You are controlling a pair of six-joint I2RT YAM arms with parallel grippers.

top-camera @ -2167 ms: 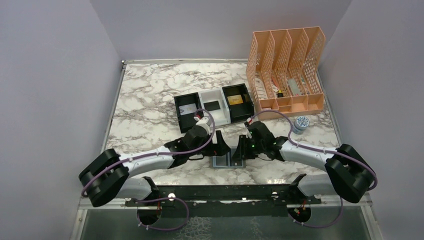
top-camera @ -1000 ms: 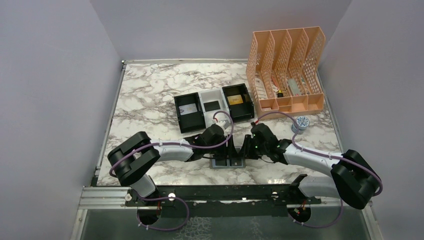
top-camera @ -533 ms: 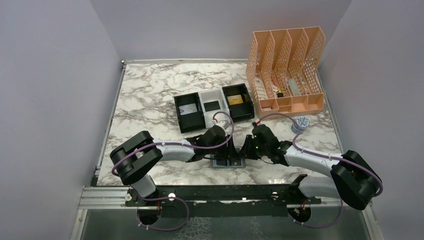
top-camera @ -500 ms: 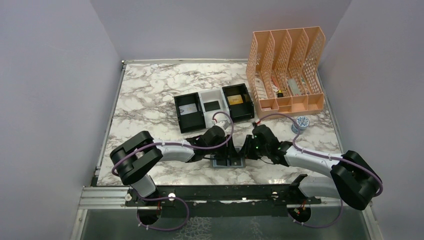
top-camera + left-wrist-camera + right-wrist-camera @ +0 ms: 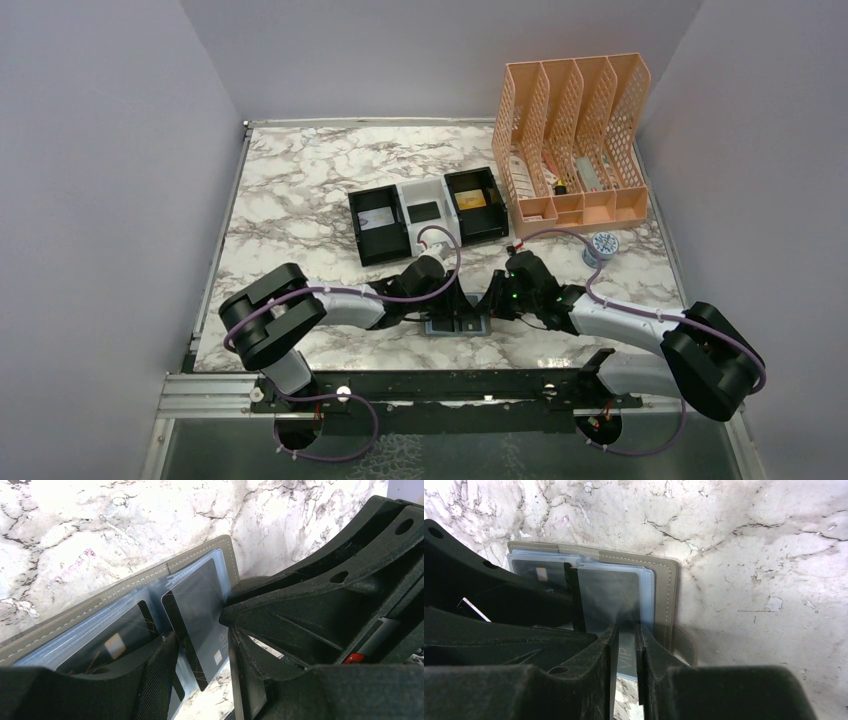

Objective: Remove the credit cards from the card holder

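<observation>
card holder (image 5: 665, 595) lying open on the worktop (image 5: 300, 190), toward the near edge | left fingers (image 5: 162, 667) part open, one each side of a dark card (image 5: 197, 610) poking out of its sleeve, can't tell if it's actually gripped | right fingers (image 5: 610, 647) nearly closed, just a slit, VIP card (image 5: 626, 657) showing through it

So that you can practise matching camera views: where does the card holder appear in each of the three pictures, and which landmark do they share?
Top external: card holder low centre, largely hidden.
Left wrist: card holder left of centre, its edge slanting up to the right.
Right wrist: card holder centre-left, lying open.
Shared landmark: the marble table under it.
</observation>
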